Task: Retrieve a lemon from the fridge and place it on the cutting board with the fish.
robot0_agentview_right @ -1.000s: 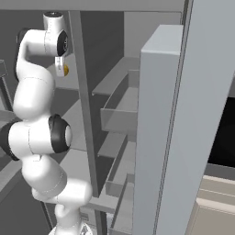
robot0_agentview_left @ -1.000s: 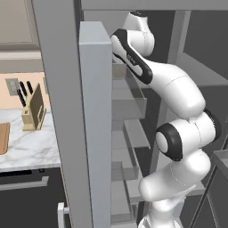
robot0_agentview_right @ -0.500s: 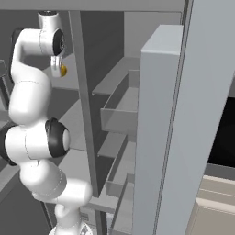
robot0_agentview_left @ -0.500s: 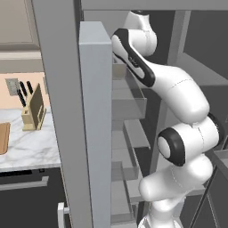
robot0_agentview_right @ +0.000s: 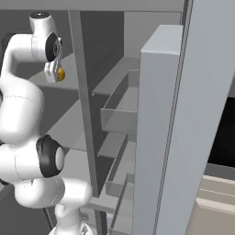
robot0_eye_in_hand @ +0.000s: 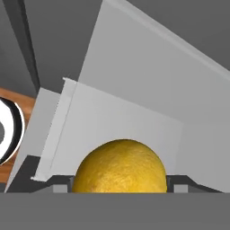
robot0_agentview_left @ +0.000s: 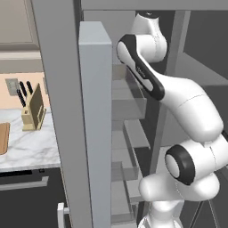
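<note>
While the gripper (robot0_agentview_right: 56, 75) is clamped on the lemon (robot0_eye_in_hand: 119, 166) high inside the fridge (robot0_agentview_right: 114, 119), you risk knocking it loose against the fridge's centre post on withdrawal.

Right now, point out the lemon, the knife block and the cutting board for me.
lemon (robot0_eye_in_hand: 119, 167), hand view, middle of its yellow skin, between the gripper's tips.
knife block (robot0_agentview_left: 34, 108), left base view, its wooden side face.
cutting board (robot0_agentview_left: 3, 138), left base view, the strip visible at the picture's left edge.
</note>
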